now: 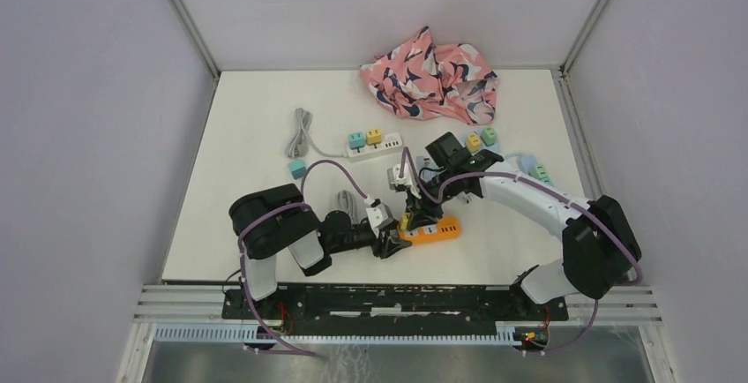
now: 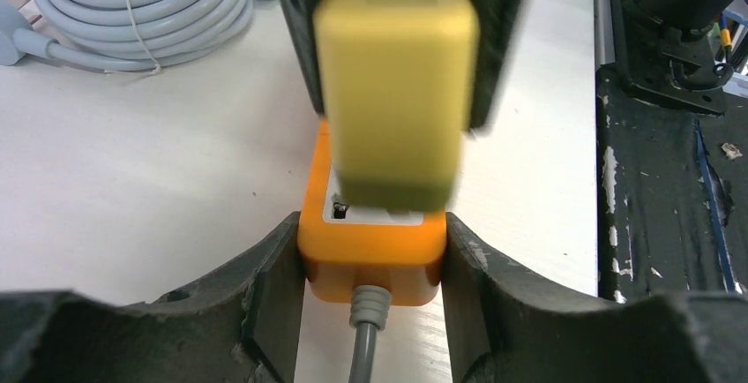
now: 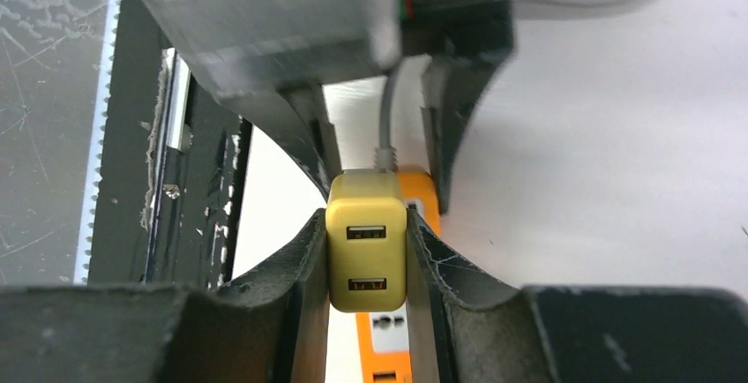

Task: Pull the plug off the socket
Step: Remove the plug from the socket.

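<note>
the right fingers (image 3: 295, 299) are clamped on the small yellow plastic cube plug (image 3: 366, 242), which is already lifted off, above the cable end of the orange plastic socket strip (image 2: 370, 259) on the white counter (image 1: 265, 136). the left fingers (image 2: 273, 295) pinch that strip's sides. the prongs are clear. risks, as i judge: an angled pull could bind the prongs or drag the strip up if the left hold slips, and the smooth plug could slide out. counted: one orange strip, one yellow plug held, one white strip (image 1: 375, 146) carrying two cubes, one loose teal cube (image 1: 296, 168), one pink cloth (image 1: 432, 74).
</note>
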`<state>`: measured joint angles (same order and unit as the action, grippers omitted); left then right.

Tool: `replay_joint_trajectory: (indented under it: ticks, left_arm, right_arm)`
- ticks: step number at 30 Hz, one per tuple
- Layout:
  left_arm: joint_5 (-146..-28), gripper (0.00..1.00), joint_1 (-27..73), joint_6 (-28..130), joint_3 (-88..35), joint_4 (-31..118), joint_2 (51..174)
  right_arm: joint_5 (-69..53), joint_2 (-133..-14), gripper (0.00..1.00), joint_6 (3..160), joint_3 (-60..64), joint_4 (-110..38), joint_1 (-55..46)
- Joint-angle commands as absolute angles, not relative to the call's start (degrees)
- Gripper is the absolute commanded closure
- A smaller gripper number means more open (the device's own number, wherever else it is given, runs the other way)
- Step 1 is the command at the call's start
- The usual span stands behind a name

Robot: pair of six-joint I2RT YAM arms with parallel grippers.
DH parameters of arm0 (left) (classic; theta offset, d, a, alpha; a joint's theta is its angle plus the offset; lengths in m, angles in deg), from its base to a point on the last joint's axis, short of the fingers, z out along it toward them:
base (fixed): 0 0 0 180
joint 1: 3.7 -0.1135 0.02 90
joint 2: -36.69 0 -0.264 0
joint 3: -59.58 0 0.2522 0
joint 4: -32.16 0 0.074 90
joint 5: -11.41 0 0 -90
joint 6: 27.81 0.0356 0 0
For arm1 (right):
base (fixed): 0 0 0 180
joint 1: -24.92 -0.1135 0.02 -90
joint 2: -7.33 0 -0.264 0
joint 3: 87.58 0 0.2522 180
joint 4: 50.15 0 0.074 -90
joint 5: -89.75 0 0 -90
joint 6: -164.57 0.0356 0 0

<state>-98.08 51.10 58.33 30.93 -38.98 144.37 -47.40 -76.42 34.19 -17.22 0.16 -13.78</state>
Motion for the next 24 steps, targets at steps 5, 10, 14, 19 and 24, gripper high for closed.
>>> replay_joint_trajectory:
  ticks: [5,10,14,19,24]
  left_arm:
    - [-95.2,0.53,49.7,54.4,30.4,-40.6,144.3]
    - [-91.9,0.18,49.7,52.0,32.2,-41.0,140.8]
    - [-89.6,0.08,49.7,51.8,34.1,-38.7,135.6]
    - [-87.2,0.07,49.7,51.4,32.9,-24.2,125.3]
    - [-80.4,0.06,49.7,52.6,28.7,-2.9,111.7]
  right_arm:
    - [-51.0,-72.6,1.00,28.8,-12.5,8.3,-5.0]
    - [-56.7,-73.9,1.00,31.9,-10.8,9.3,-2.6]
    - [-60.2,-74.2,1.00,35.0,-10.2,9.0,-1.0]
    - [-64.9,-73.9,1.00,41.8,-10.2,5.5,1.7]
    - [-70.2,-73.7,1.00,50.0,-11.2,0.0,4.5]
